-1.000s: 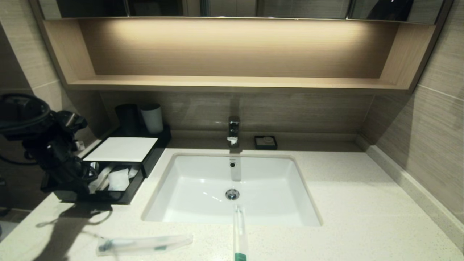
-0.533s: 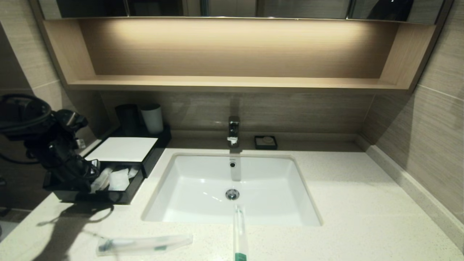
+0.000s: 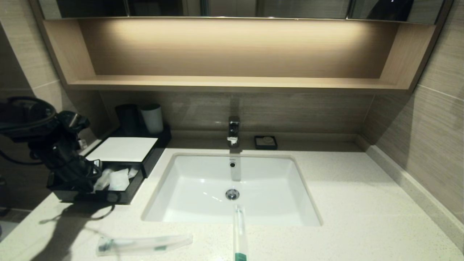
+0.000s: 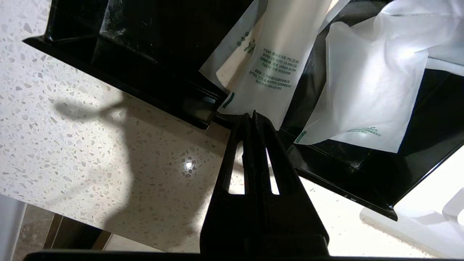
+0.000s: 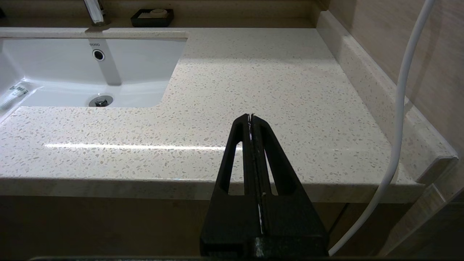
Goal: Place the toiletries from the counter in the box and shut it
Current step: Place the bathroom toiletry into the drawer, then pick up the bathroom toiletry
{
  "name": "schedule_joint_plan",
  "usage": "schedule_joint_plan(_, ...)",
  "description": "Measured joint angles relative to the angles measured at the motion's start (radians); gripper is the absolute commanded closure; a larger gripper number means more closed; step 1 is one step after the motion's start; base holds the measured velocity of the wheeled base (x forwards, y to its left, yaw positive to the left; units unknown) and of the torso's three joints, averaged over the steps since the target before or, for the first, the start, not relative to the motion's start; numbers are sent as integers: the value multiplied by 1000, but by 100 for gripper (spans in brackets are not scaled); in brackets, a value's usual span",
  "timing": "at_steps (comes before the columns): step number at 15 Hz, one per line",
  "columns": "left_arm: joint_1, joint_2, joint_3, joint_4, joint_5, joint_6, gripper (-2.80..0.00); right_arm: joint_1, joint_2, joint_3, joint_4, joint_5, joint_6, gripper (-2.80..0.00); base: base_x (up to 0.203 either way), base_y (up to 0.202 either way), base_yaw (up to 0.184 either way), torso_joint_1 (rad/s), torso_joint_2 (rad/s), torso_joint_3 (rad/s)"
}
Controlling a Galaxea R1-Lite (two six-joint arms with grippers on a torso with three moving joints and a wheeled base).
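The black box (image 3: 119,197) stands on the counter left of the sink, and a white lid (image 3: 121,148) covers its far half. White packets (image 3: 117,179) lie in the open near half. My left gripper (image 3: 87,181) is shut at the middle of the box's near rim. In the left wrist view, my left gripper (image 4: 252,114) has its tips at the box rim (image 4: 145,83), just under a printed packet (image 4: 272,61) that leans over the rim. Two wrapped toothbrushes lie on the counter, one at the front left (image 3: 145,243) and one over the sink's front edge (image 3: 239,235). My right gripper (image 5: 251,116) is shut and empty at the counter's front right.
The white sink (image 3: 232,217) fills the middle, with a faucet (image 3: 233,130) and a soap dish (image 3: 265,142) behind it. A dark cup (image 3: 127,117) and a white cup (image 3: 152,117) stand behind the box. A white cable (image 5: 398,108) hangs at the right.
My left arm has shifted a little to the right, along the box's near rim. The toothbrushes have not moved, but the packet by my left gripper has shifted.
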Motion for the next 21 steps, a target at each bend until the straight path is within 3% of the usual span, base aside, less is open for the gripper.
schedule_joint_plan(10,-9,-85,22,-19,-13,-10,0,0,0,0,0,0,0,0,0,0,0,0,0,0)
schedule_joint_plan(17,-133,-293,174,-20,-24,-9,0,0,0,0,0,0,1,0,0,0,0,0,0,0)
schedule_joint_plan(18,-150,-324,201,-19,-34,-9,0,0,0,0,0,0,0,0,0,0,0,0,0,0)
schedule_joint_plan(21,-178,-405,249,-8,-147,-11,0,0,0,0,0,0,0,0,0,0,0,0,0,0)
